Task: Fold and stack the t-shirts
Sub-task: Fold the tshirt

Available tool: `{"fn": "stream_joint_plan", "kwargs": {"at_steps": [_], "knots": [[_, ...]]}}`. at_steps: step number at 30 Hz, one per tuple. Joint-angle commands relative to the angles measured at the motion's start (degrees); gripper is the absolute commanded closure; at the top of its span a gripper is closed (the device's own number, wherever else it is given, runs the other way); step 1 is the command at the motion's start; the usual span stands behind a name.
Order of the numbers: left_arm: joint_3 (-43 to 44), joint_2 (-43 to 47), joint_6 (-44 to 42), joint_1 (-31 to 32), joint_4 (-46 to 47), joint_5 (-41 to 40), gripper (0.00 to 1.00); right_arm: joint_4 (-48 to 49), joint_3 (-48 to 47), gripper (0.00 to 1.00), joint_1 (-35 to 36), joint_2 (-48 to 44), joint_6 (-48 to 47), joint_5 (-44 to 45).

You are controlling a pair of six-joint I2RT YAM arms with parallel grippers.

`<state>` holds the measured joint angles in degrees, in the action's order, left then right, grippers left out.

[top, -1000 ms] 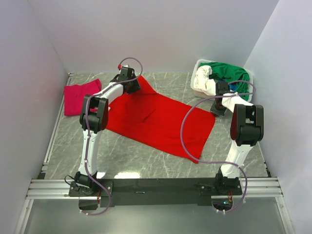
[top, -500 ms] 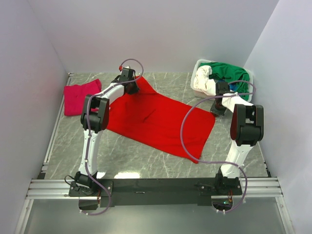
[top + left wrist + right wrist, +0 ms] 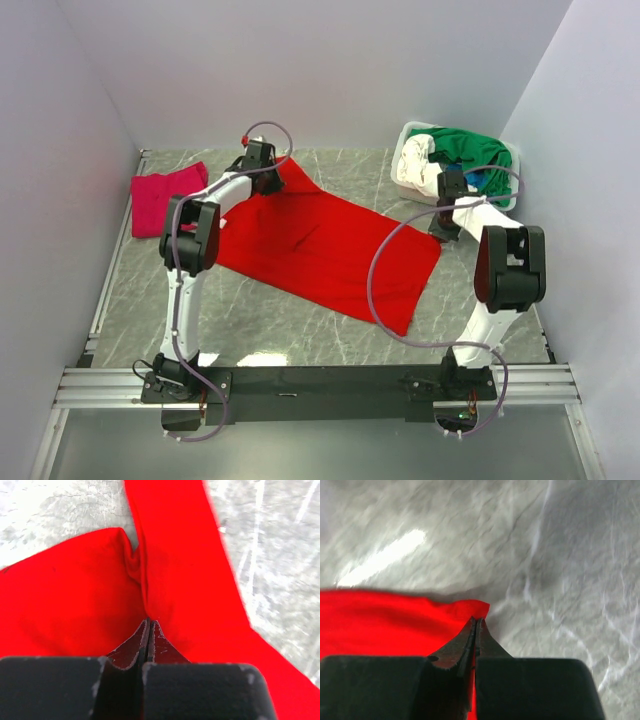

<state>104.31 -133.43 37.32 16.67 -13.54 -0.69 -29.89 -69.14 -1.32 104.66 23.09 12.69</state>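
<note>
The red t-shirt (image 3: 325,250) lies flat mid-worktop (image 3: 300,335), its long axis slanting from far left to near right. The left gripper (image 3: 149,622) is pinched on cloth at the far-left end of its far edge. The right gripper (image 3: 476,620) nips that edge's other corner, towards the worktop's right edge. The rest of the shirt lies nearward of both, so I'd guess they fold that edge towards the near side
</note>
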Motion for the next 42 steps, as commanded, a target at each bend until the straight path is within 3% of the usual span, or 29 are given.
{"fn": "stream_joint_plan", "kwargs": {"at_steps": [1, 15, 26, 42], "knots": [[-2.61, 8.79, 1.00, 0.30, 4.75, 0.86, 1.00, -0.70, 2.17, 1.00, 2.90, -5.69, 0.46, 3.74], [-12.28, 17.31, 0.47, 0.47, 6.51, 0.86, 1.00, -5.79, 4.37, 1.00, 14.24, -12.54, 1.60, 11.30], [-27.83, 29.00, -0.67, 1.09, 8.09, -4.67, 1.00, -10.27, 8.50, 1.00, 24.16, -18.52, 3.80, 14.29], [-44.19, 42.01, 0.56, 1.79, 7.04, -12.66, 1.00, -19.50, 12.10, 1.00, 29.18, -22.31, 8.02, 19.22]]}}
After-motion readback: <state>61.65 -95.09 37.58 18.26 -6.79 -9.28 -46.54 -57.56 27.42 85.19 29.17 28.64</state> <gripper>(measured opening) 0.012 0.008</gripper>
